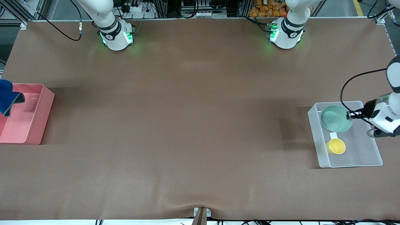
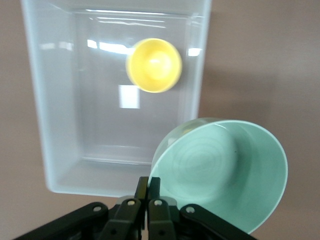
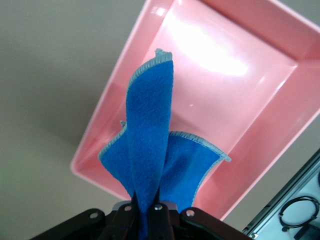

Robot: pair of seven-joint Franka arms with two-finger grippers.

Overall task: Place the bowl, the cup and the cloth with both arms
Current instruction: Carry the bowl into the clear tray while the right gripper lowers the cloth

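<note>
My left gripper [image 1: 351, 115] is shut on the rim of the mint-green bowl [image 1: 336, 118] and holds it tilted over the end of the clear plastic bin [image 1: 372, 156] that is farther from the front camera. The yellow cup [image 1: 336, 146] stands in that bin, nearer the front camera. In the left wrist view my gripper [image 2: 148, 186] pinches the bowl [image 2: 220, 170] above the bin [image 2: 55, 125], with the cup [image 2: 153, 65] inside it. My right gripper [image 3: 148, 205] is shut on the blue cloth [image 3: 150, 145], which hangs over the pink bin [image 3: 240, 100]. The front view shows only the cloth [image 1: 7, 97] at the picture's edge over the pink bin [image 1: 34, 125].
A white label [image 1: 333, 135] lies on the clear bin's floor beside the cup. The brown table cover [image 1: 187, 125] stretches between the two bins. A small bracket [image 1: 201, 214] sits at the table's front edge. Both arm bases stand along the table's back edge.
</note>
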